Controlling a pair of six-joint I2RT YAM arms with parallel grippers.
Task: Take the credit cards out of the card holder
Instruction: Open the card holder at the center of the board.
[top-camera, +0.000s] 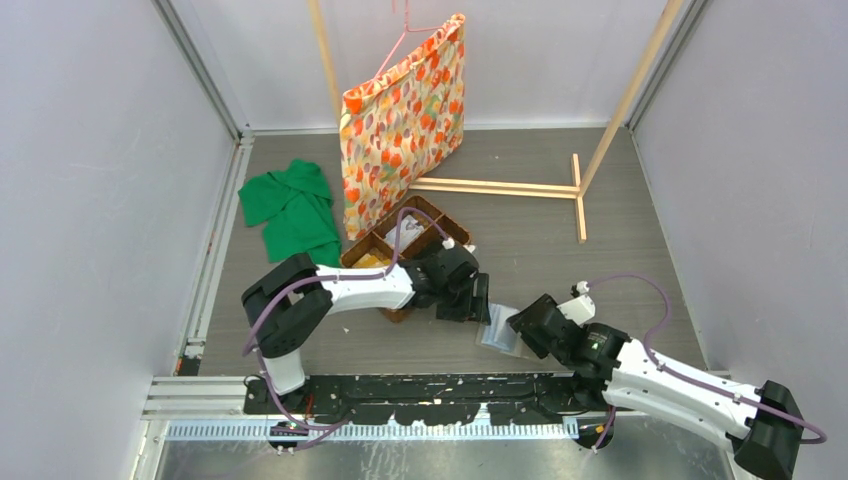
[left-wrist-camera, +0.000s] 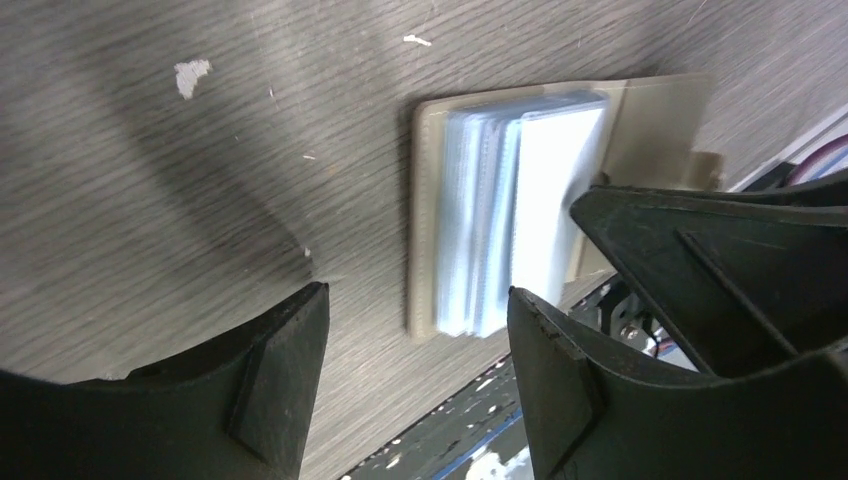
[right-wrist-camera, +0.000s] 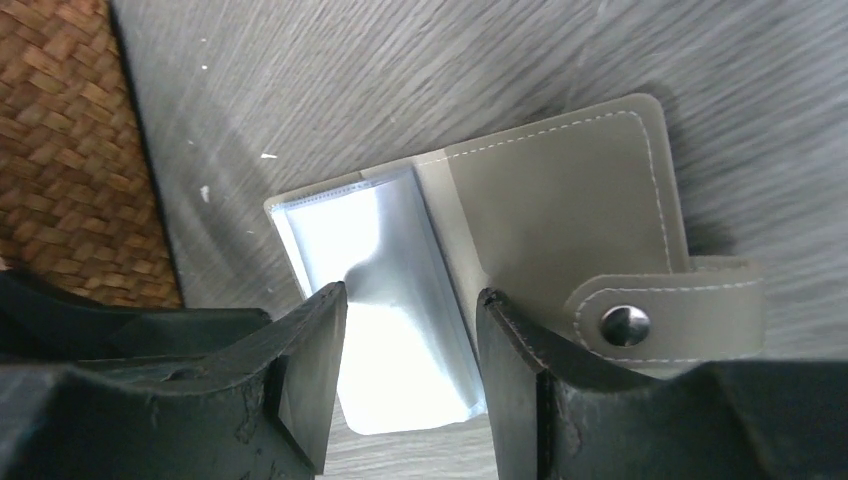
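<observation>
step: card holder (right-wrist-camera: 560, 190) lies spread open, no card out on the worktop (left-wrist-camera: 150, 200) that I can see; I'd call it the start of pulling
holder location: flat on the worktop between the two arms, near the wicker basket (right-wrist-camera: 60, 150), snap strap (right-wrist-camera: 660, 310) flopped to one side
sleeves: stack of clear plastic sleeves (right-wrist-camera: 400, 260) fanned up from the spine
credit cards: can't tell them from the whitish sleeves, presumably inside
left end effector (left-wrist-camera: 415, 310): jaws wide apart, empty, hovering by the holder's left edge
right end effector (right-wrist-camera: 410, 292): jaws parted, straddling the sleeves, nothing pinched as far as I can see
next move, my guess: one end effector pins the cover down, the other closes on a card edge and slides it out
needs: a thin, precise pinch on one card only, not the whole sleeve
</observation>
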